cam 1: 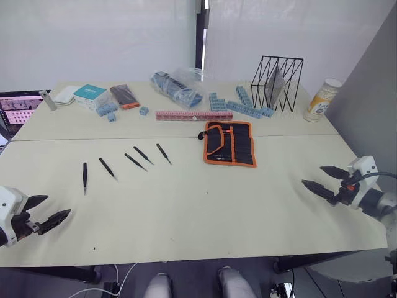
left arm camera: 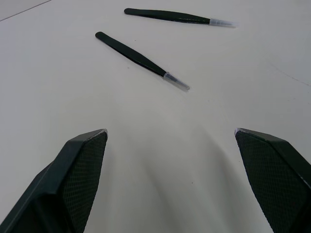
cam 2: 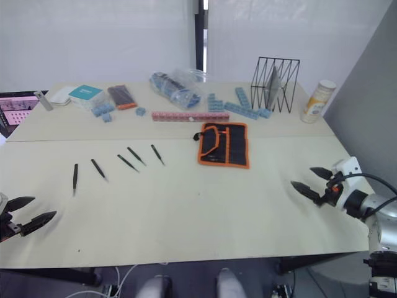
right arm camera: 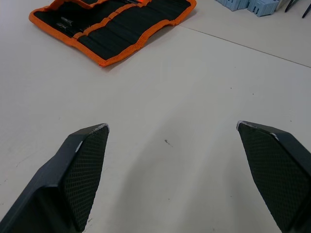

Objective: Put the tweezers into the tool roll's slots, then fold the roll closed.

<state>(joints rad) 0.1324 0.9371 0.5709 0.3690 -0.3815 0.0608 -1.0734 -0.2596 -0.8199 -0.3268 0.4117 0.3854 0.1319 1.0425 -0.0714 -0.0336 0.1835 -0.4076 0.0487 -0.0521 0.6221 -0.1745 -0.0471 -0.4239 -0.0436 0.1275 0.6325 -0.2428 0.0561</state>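
Several slim black tweezers point(cam 1: 135, 161) lie in a loose row on the left half of the table, each apart from the others. The tool roll point(cam 1: 230, 143), black with orange trim, lies unfolded flat right of centre, its slots point(cam 1: 239, 141) facing up. My left gripper point(cam 1: 57, 206) hovers open near the front left edge, short of the tweezers; two tweezers point(left arm camera: 141, 59) lie ahead of its fingers point(left arm camera: 82, 170). My right gripper point(cam 1: 312, 175) is open near the right edge, nothing in it, with the roll point(right arm camera: 112, 24) lying ahead of it.
Along the back of the table are a black wire rack point(cam 1: 277, 82), a yellow-labelled can point(cam 1: 321, 99), blue blocks point(cam 1: 242, 104), a pink strip point(cam 1: 193, 115), a plastic bag point(cam 1: 177, 87), a dark packet with an orange end point(cam 1: 125, 96) and a teal box point(cam 1: 90, 93).
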